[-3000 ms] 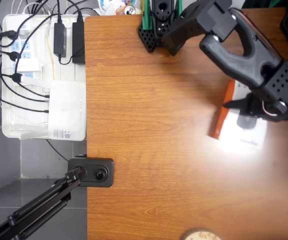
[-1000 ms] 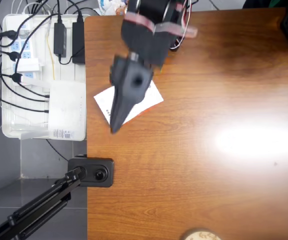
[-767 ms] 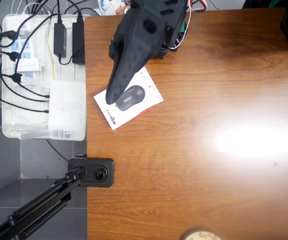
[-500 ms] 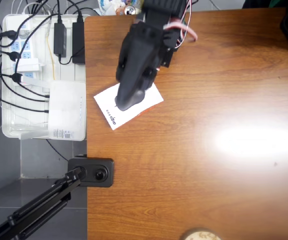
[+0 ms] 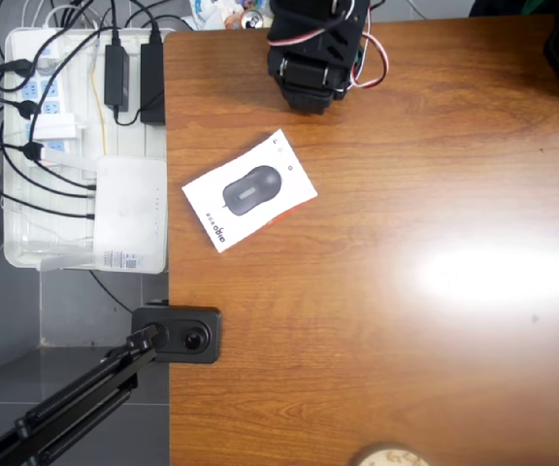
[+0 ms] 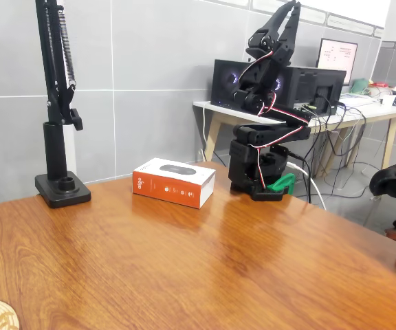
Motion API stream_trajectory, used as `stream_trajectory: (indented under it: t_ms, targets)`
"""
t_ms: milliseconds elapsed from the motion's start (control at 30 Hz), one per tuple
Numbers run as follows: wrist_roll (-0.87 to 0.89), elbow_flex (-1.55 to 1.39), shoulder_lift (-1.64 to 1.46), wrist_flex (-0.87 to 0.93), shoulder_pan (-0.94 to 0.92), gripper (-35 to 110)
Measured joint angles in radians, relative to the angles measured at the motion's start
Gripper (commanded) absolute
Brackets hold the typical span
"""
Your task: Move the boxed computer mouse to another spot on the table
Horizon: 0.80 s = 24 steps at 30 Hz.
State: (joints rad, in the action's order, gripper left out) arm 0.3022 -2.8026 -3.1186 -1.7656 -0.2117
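Boxed computer mouse (image 5: 249, 190) lies flat on the counter (image 5: 406, 340), picture side up, near the counter's left edge in my overhead view and turned at an angle to that edge. In my fixed view the same box (image 6: 174, 181) shows its orange-red side toward the camera and sits between the black lamp-stand base (image 6: 62, 190) and the arm's base (image 6: 256, 172), apart from both. Nothing touches the box. I see the arm folded back over its own base, with the end effector (image 6: 286, 14) raised high and pointing up, well apart from the box; its fingers look close together, nearly closed, and it holds nothing. Off the counter's left edge in the overhead view sits a white tray of power strips (image 5: 27, 250) with a white router-like device (image 5: 131, 214) and black cables. A black clamp (image 5: 178, 334) grips the counter's left edge below the box.
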Motion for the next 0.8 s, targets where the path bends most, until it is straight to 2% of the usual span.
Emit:
stream_trajectory:
  t_ms: [67,167,800]
  targets:
    - [0.095,0.000,0.000,-0.002,-0.008,0]
    - [0.146,0.000,0.000,-0.002,-0.009,0]
    - [0.158,0.000,0.000,-0.002,0.002,0]
